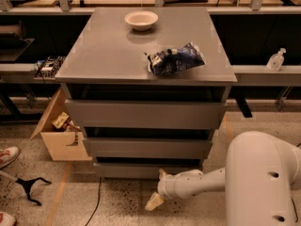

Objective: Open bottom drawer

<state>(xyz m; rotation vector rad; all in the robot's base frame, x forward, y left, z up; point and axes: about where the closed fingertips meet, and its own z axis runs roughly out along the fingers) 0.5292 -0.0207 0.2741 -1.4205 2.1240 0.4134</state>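
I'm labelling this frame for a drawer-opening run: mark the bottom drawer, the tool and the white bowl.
bottom drawer [131, 170]: camera view, left-middle of its flat grey front.
tool [154, 202]: camera view, its tip, low down just in front of that drawer.
white bowl [141, 19]: camera view, its hollow inside.

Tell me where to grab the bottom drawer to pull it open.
Probably the top edge of the bottom drawer: its front is flat and handleless, with a dark gap above. Come from the front, where the gripper hangs low, just before it.
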